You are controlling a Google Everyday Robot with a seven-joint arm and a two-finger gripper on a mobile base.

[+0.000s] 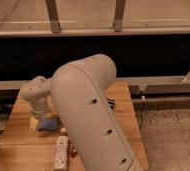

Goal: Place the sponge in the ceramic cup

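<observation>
My gripper [41, 119] reaches down at the left side of the wooden table [18, 145], below its pale wrist. A yellowish fingertip [34, 123] hangs just above the table just left of the blue sponge [50, 121], which lies flat on the wood. The jaws stand open with the sponge beside that finger; the other finger is hidden behind my large beige arm [90, 115]. The arm fills the middle of the view and covers much of the table. The ceramic cup is hidden.
A white bottle [61, 152] lies on its side near the table's front edge. A small dark object [110, 103] peeks out right of the arm. Speckled floor [170, 135] lies to the right, a dark rail and wall behind.
</observation>
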